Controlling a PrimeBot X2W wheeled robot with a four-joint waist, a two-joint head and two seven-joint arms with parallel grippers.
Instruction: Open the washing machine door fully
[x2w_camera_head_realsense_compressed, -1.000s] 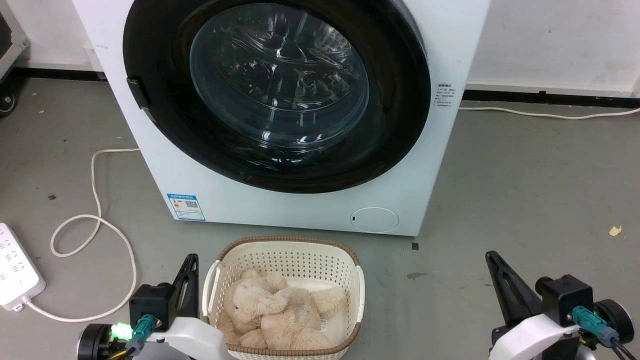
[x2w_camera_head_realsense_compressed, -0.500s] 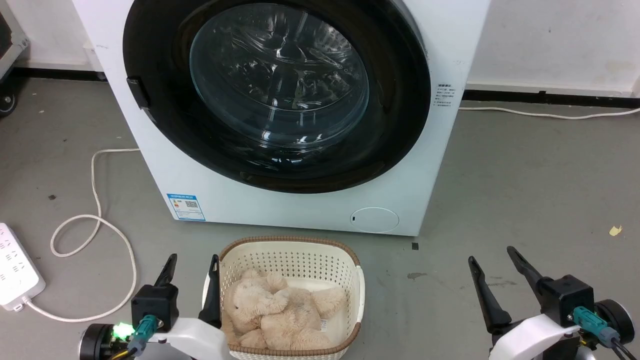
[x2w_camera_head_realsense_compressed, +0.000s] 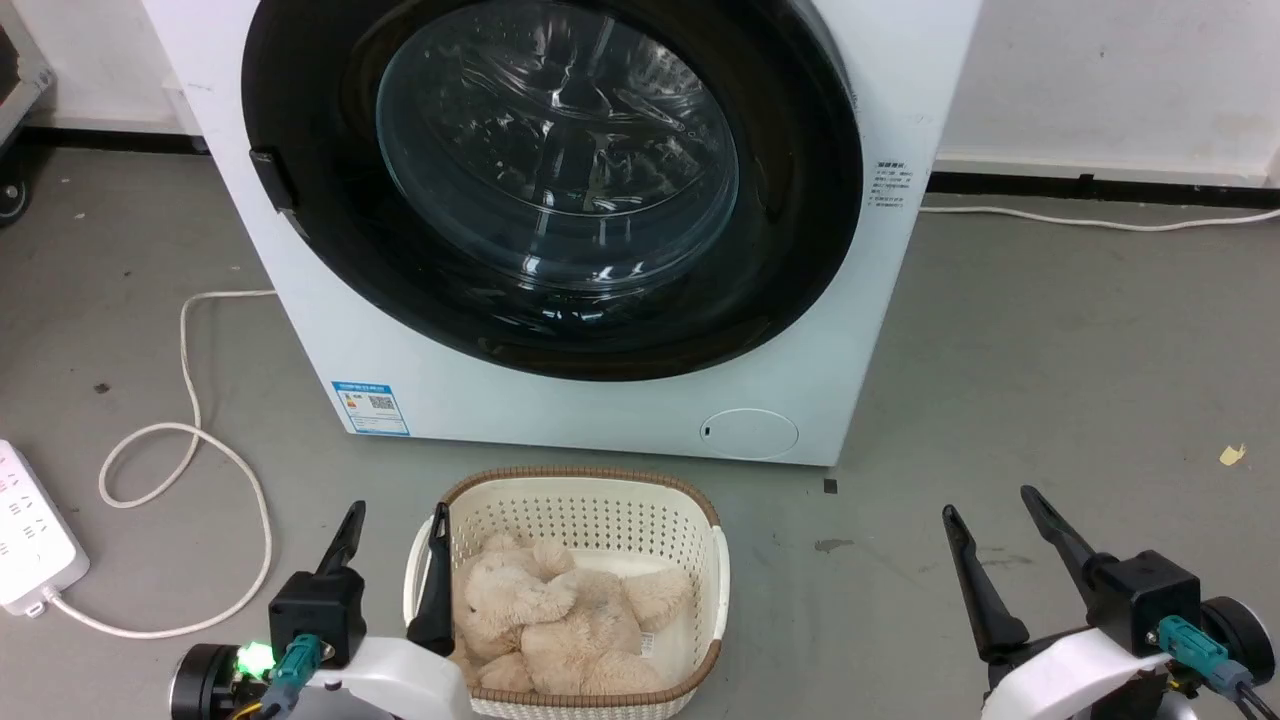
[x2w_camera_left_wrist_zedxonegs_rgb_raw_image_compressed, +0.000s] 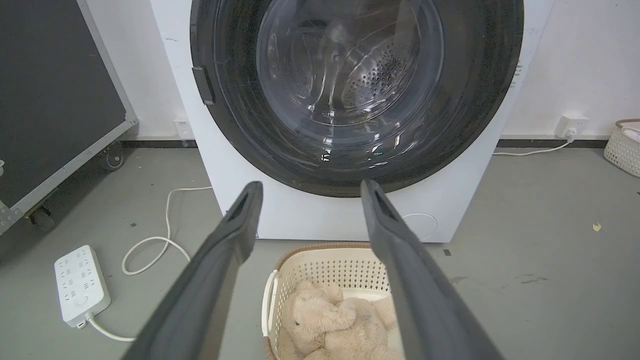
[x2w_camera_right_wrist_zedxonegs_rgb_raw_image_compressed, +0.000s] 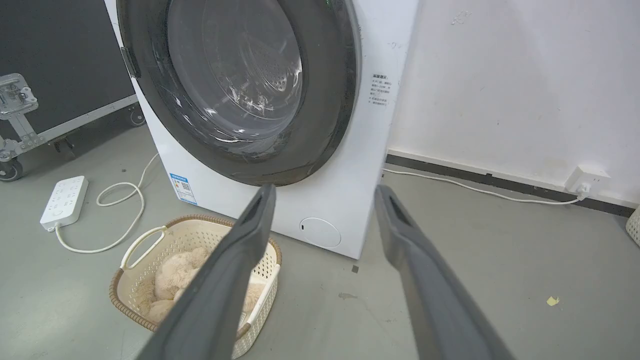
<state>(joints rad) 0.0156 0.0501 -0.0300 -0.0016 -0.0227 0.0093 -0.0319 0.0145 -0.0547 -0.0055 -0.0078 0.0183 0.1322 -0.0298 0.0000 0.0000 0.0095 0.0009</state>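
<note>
So, your washing machine door fills the upper middle of the head view and sits flush against the white machine front, with its dark latch tab on the door's left edge. Both grippers are low in the frame, well apart from it. The left gripper at lower left is spread wide and empty, just beside the basket holding a plush bear. The right gripper at lower right is spread and empty too.

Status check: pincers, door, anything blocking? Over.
Left pincer open, right pincer open, both low. Door shut, untouched. Basket with plush on floor below door, may crowd approach.
</note>
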